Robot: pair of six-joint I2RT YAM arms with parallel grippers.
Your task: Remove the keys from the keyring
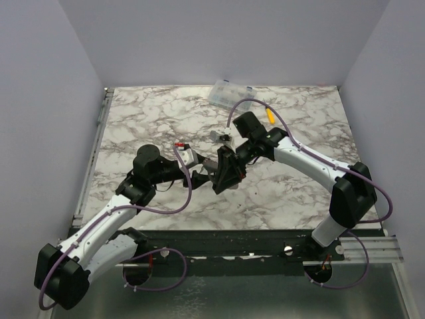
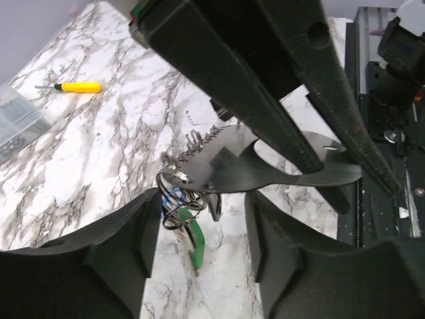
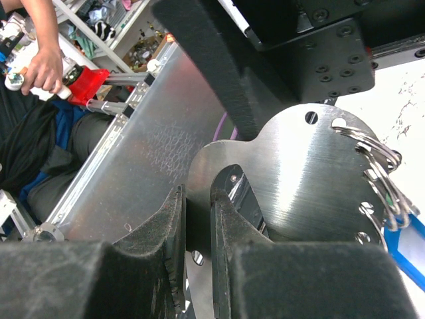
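Gripping the keyring (image 3: 299, 173), the right hand (image 3: 198, 196) faces the released left hand (image 2: 202, 212) straddling a green key (image 2: 196, 242).

The table (image 1: 133, 126) is white marble with grey-black veining, and the walls (image 1: 219, 40) are pale lilac-grey. The left arm (image 1: 106, 222) and right arm (image 1: 312, 163) are white with black joints and carry purple cables (image 1: 191, 189). The left gripper (image 2: 202, 216) and right gripper (image 3: 198, 196) are matte black. The keyring (image 3: 305, 179) is brushed silver-grey. There is a green key (image 2: 196, 242) and a blue key (image 3: 406, 244). At the far right, a tool handle (image 2: 78, 86) is yellow.
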